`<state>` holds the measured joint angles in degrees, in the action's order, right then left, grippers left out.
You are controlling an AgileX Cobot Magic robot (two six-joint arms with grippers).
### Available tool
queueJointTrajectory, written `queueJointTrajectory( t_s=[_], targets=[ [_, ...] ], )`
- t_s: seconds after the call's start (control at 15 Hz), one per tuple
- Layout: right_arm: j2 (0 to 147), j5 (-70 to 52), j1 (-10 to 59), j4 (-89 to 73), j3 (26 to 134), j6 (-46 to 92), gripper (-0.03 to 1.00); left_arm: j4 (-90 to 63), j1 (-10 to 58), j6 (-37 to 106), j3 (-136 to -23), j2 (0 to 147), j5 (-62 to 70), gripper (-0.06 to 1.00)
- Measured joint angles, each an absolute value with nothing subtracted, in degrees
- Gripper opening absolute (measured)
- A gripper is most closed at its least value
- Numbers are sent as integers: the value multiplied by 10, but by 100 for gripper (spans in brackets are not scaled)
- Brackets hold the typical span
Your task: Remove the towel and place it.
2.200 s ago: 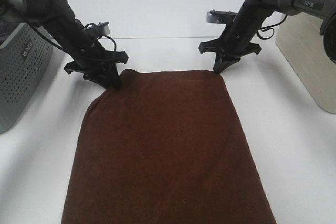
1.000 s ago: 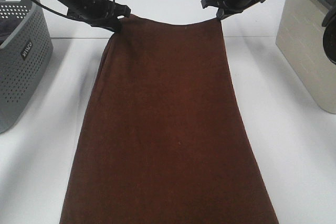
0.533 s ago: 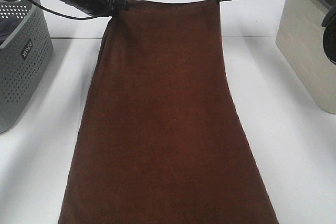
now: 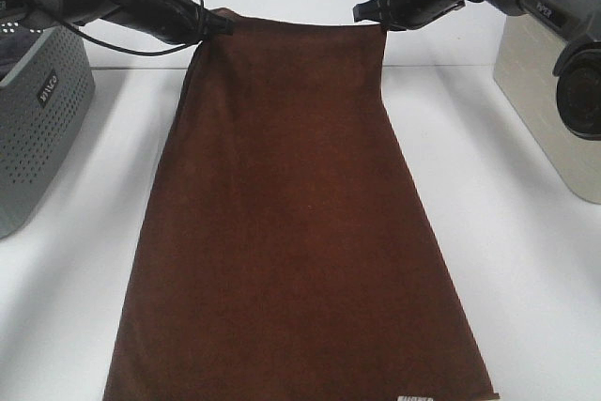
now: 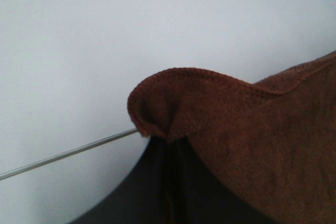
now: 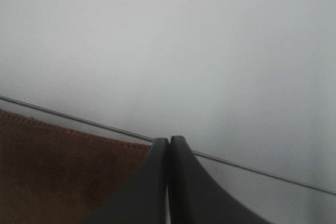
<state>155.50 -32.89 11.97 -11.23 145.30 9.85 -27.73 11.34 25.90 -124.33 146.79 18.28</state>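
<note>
The towel (image 4: pixel 291 213) is a long maroon cloth, held up by its two far corners and sloping down onto the white table (image 4: pixel 526 260) toward the near edge. A small white tag (image 4: pixel 413 398) shows at its near right corner. My left gripper (image 4: pixel 214 27) is shut on the far left corner. In the left wrist view the hemmed towel (image 5: pixel 252 129) corner bulges out above the left gripper's (image 5: pixel 168 142) closed tips. My right gripper (image 4: pixel 380 21) is shut on the far right corner. In the right wrist view the towel (image 6: pixel 52 171) lies beside the right gripper's (image 6: pixel 169 141) closed fingers.
A grey perforated basket (image 4: pixel 38 110) stands at the left side of the table. A beige box (image 4: pixel 545 91) stands at the right. The back wall is white and bare.
Both grippers have raised the towel's far edge off the table, where it lay flat before. The cloth has been drawn away from the camera, so its near hem and tag now show.
</note>
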Motion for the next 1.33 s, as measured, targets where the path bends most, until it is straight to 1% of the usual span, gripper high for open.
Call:
queueJointTrajectory(
  t_s=[0.2,0.53,1.07,1.13,1.2,1.27,1.33],
  targets=[
    [1569,-303,120,-112,1453,99,1,-277,117,265,-1243,1483,158,1],
    [1587,-293,120,-112,1453,101,1,-277,131,273,-1244,1489,124,1],
    [1598,-272,120,-112,1453,101,2,-275,132,274,-1245,1528,96,1],
    [1600,-270,120,-113,1453,101,6,-276,132,274,-1245,1529,89,4],
    [1601,-266,120,-113,1453,101,12,-276,133,274,-1245,1529,78,9],
    [1601,-262,120,-113,1453,101,24,-276,133,274,-1245,1529,62,13],
    [1601,-261,120,-113,1453,101,29,-276,133,274,-1245,1530,57,23]
  ],
)
